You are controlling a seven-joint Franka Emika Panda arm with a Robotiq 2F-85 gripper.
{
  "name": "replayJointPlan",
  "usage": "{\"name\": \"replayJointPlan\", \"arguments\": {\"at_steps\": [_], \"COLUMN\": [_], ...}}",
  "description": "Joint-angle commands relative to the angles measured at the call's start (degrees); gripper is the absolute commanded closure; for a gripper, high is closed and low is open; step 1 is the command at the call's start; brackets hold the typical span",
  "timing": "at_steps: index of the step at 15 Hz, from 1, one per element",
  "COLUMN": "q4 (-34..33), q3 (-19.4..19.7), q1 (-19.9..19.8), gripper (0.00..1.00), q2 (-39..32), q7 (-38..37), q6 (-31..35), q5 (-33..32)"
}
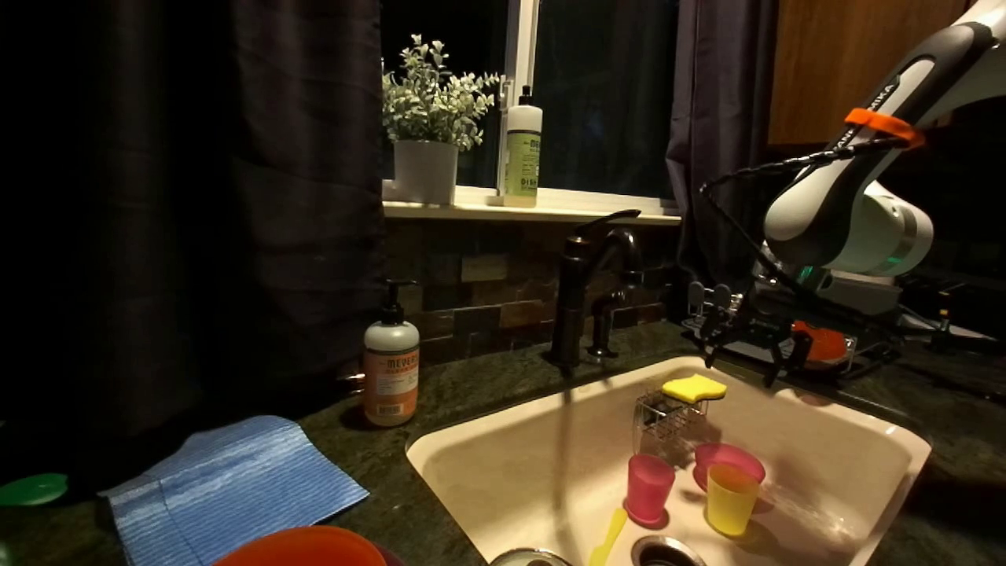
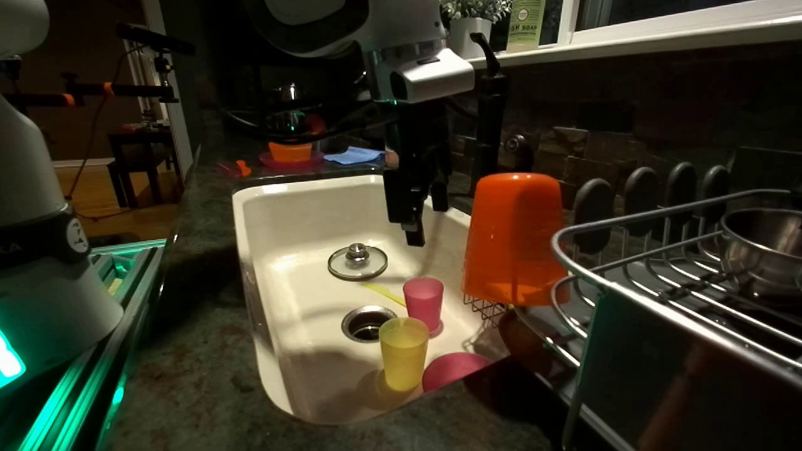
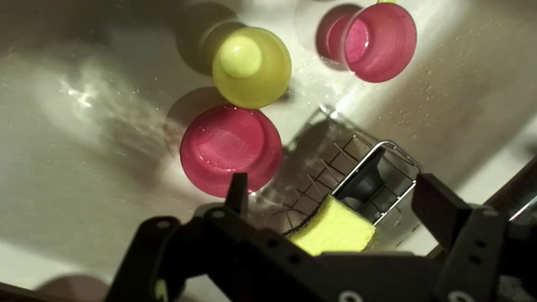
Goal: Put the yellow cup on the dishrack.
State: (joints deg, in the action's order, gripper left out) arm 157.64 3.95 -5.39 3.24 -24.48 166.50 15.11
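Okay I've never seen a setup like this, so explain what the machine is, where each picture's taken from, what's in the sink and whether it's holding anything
The machine is a robot arm with a black two-fingered hand at its end. Two pictures come from cameras standing apart from it, looking at the scene from different places; the third comes from a camera on its wrist, looking down past the hand. In the sink are a yellow cup, a pink cup, a pink bowl, a glass lid, and a wire basket with a yellow sponge on it. Beside the sink is a dish rack with an upturned orange cup. The hand is open and holds nothing; the yellow cup is meant for the dish rack.
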Motion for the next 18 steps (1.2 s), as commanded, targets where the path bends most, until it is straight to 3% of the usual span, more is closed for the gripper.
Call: {"name": "replayJointPlan", "arguments": {"at_steps": [1,2,6,10,14,18], "q4": [-2.11,-2.94,-5.71,-8.3,-9.54,-9.8], "q3": [1.17,1.45,2.4,3.14,7.55,9.52], "q1": [-0.34,-0.36,-1.04,-0.13,3.99,6.22], "gripper": [0.0,0.0,0.0,0.0,0.0,0.0], "q2": [-3.39,-4.74,-9.44,-15.12,-19.38,-21.57], "q7": [3.61,5.65,5.9,4.62,-3.27,-4.6], "q6": [-3.49,-4.48,-7.62,-5.62,-2.41,-0.25], "q5": [1.75,3.49,-0.35,-2.74,-11.45,-11.44]}}
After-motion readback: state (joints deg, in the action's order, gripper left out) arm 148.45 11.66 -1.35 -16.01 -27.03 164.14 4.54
